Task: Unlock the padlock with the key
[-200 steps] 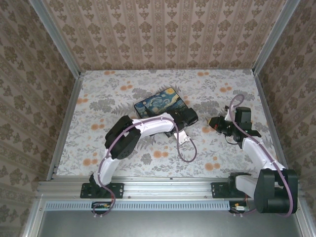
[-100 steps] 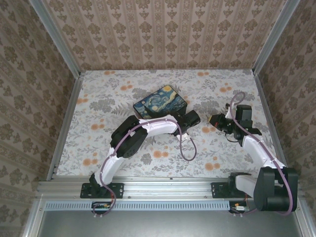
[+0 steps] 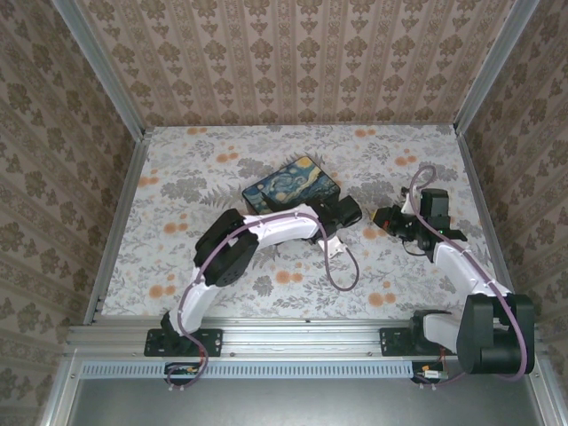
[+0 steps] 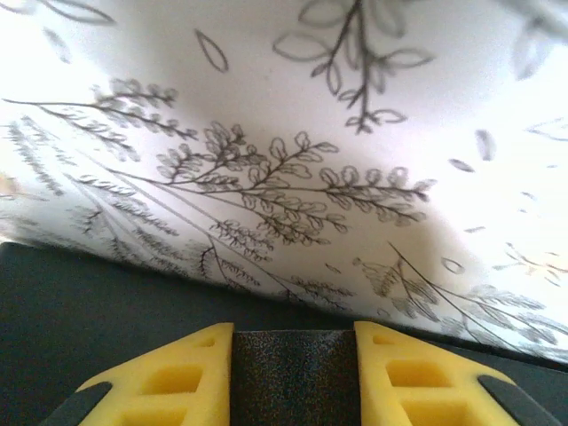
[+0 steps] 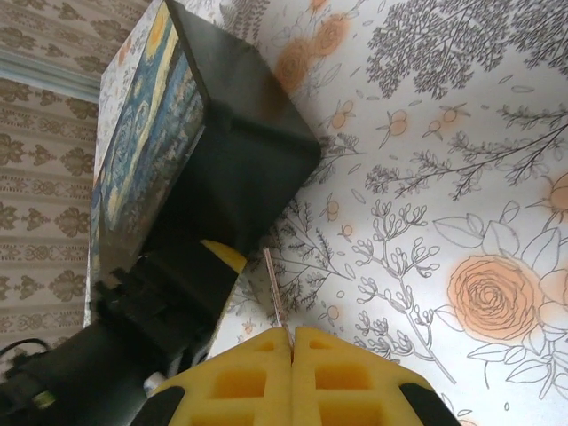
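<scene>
The black-sided box with a blue-and-yellow painted lid lies mid-table. My left gripper is at its right end. In the left wrist view the yellow pads are shut on a dark speckled slab, which looks like part of the box. My right gripper hovers just right of it, shut on the key, whose thin blade points at the box's black side. A yellow sliver shows at the box's lower corner; I cannot tell whether it is the padlock or a finger pad.
The floral tablecloth spreads all round the box. Patterned walls close in the back and both sides. The left arm's cable loops over the cloth in front of the box.
My left gripper has closed from wide to a grip at the box's right end, and the box has turned slightly. The right gripper has barely moved and still holds the key.
</scene>
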Tool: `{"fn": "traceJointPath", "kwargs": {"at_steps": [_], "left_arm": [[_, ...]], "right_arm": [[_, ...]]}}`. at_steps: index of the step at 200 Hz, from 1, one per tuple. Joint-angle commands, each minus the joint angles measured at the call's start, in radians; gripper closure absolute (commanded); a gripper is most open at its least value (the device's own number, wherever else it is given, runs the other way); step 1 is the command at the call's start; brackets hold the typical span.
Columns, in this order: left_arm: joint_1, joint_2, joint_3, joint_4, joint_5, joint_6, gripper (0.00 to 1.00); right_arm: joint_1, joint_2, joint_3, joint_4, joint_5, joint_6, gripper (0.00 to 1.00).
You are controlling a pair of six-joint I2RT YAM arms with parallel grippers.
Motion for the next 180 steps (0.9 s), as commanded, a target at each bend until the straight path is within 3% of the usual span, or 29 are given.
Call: {"fn": "traceJointPath", "kwargs": {"at_steps": [1, 34, 69, 127, 180], "left_arm": [[-0.008, -0.128, 0.037, -0.067, 0.054, -0.038, 0.81], [-0.002, -0.225, 0.032, -0.128, 0.205, -0.110, 0.81], [0.026, -0.310, 0.049, -0.189, 0.381, -0.192, 0.81], [0.091, -0.417, 0.044, -0.220, 0.554, -0.260, 0.81], [0.169, -0.507, 0.027, -0.228, 0.796, -0.329, 0.81]], "right_arm": [[0.009, -0.008, -0.018, 0.005, -0.021, -0.013, 1.00], [0.020, -0.037, -0.013, -0.034, -0.034, -0.019, 1.00], [0.100, -0.102, -0.011, -0.101, -0.058, -0.018, 1.00], [0.189, -0.211, 0.017, -0.182, -0.162, 0.013, 1.00], [0.272, -0.224, 0.099, -0.229, -0.216, 0.070, 1.00]]}}
